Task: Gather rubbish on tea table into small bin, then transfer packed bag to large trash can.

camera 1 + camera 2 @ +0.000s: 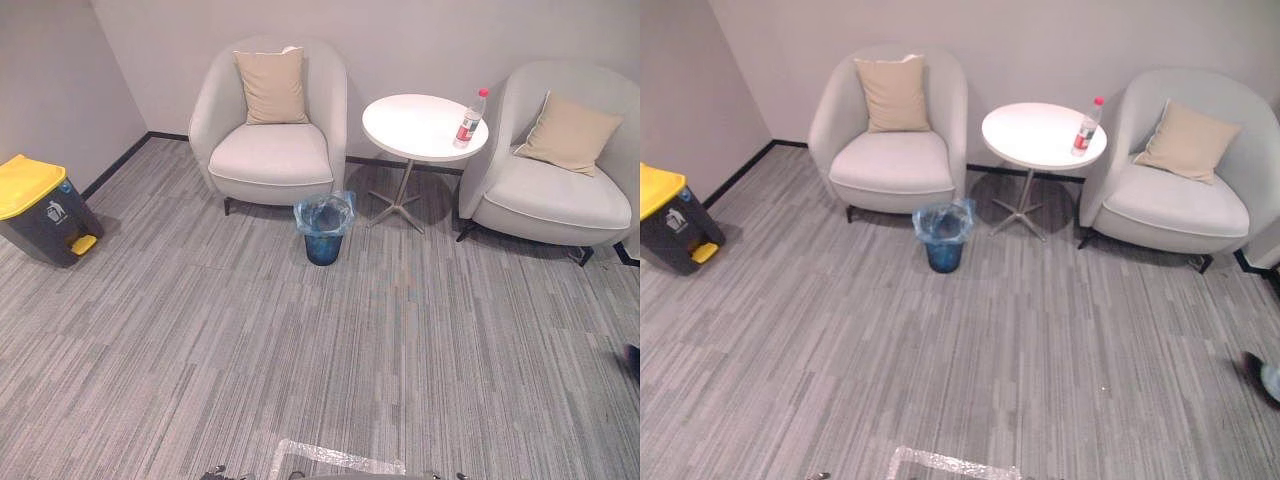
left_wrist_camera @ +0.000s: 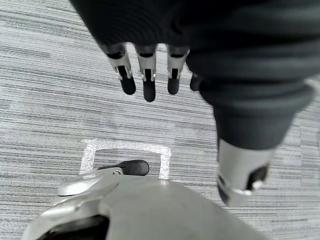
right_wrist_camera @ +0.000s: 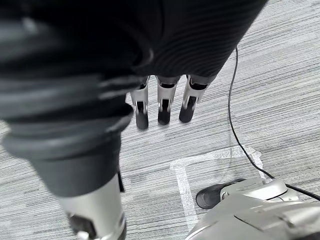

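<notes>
The plastic bottle (image 1: 471,118) stands upright near the right edge of the round white table (image 1: 415,125). It looks light and smooth, so it could slip or tip over. I think the best place to hold it is round its middle. The small bin (image 1: 323,250) with its thin blue bag (image 1: 312,214) sits on the floor (image 1: 300,350) just beside the table. The large trash can (image 1: 40,208) is well apart, off to the left. The left robot hand (image 2: 149,75) and right robot hand (image 3: 162,102) hang over the floor, fingers straight, holding nothing.
</notes>
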Motion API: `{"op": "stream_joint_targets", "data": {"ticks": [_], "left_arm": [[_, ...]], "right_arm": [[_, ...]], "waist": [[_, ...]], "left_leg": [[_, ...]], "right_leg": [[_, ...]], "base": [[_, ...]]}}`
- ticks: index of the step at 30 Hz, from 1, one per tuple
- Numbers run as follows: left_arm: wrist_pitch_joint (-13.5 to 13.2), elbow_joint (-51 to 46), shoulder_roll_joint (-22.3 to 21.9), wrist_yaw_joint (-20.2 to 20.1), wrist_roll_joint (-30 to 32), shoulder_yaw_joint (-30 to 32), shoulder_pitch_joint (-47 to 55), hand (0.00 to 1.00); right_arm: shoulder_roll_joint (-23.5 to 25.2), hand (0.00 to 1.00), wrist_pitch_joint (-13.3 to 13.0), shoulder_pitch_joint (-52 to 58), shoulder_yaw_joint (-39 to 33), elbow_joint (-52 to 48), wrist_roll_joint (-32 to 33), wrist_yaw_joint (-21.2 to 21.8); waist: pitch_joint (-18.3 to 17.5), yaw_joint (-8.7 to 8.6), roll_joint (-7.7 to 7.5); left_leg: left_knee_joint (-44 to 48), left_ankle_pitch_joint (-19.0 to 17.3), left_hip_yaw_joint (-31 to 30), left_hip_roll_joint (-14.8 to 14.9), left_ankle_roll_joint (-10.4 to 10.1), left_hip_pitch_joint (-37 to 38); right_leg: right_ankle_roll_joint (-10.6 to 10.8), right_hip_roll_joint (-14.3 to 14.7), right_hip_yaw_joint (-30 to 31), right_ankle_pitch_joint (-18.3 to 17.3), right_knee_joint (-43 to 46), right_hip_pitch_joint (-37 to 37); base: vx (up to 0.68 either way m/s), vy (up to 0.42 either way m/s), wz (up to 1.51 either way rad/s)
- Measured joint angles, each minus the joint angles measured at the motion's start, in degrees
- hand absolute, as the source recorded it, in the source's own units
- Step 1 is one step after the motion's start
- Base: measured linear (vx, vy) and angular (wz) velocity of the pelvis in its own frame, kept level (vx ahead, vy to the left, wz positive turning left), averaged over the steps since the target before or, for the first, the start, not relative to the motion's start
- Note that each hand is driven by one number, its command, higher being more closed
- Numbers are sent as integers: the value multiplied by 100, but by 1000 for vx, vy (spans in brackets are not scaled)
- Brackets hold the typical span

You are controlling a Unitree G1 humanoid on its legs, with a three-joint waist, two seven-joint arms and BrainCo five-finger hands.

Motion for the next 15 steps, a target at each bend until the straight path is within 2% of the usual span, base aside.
{"op": "stream_joint_targets", "data": {"ticks": [15], "left_arm": [[-1,2,4,1,0,-6,1,0]], "right_arm": [[4,0,-2,1,2,0,-1,-6]], "waist": [[-2,-1,-4]], "left_leg": [[-2,0,98,0,0,-4]], "right_leg": [[1,3,76,84,-102,12]], "base": [[-12,-8,-2]]}}
